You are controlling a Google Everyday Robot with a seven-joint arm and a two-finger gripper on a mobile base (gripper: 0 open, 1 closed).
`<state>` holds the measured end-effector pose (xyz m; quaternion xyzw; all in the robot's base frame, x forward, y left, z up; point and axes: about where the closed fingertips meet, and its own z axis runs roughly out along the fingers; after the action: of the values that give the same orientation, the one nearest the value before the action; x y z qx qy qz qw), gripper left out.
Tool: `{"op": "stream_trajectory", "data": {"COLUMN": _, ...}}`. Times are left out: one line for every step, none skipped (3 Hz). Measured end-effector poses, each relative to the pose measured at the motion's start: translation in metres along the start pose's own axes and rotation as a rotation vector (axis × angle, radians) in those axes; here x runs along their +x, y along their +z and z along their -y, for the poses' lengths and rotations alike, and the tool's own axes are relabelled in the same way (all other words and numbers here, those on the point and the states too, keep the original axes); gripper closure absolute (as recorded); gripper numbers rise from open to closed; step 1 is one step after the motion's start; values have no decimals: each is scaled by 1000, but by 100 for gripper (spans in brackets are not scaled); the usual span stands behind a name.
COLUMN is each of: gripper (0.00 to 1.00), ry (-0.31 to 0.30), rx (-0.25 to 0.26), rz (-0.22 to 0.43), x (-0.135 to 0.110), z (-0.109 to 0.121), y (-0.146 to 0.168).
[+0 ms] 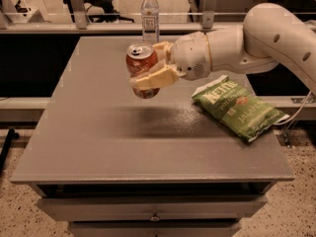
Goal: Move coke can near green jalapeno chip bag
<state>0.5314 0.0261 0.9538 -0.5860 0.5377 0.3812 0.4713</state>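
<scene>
The coke can (140,62) is red-orange with a silver top and hangs above the middle of the grey table (98,132), clear of its surface. My gripper (149,65) is shut on the can, with one tan finger (154,77) across its front and the other behind it. The green jalapeno chip bag (237,107) lies flat on the right side of the table, to the right of the can and a little nearer the camera. My white arm (261,38) reaches in from the upper right, above the bag's far end.
A clear plastic bottle (150,15) stands at the table's far edge, just behind the held can. A railing (74,27) runs behind the table. Drawers (153,214) sit under the front edge.
</scene>
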Motion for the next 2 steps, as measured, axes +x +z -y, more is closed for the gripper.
{"op": "stream_trajectory", "data": {"gripper": 100, "ry": -14, "rx": 15, "rz": 4, "x": 4, "z": 9, "y": -7}}
{"op": "stream_trajectory", "data": {"gripper": 100, "ry": -19, "rx": 46, "rz": -7, "x": 28, "z": 39, "y": -34}}
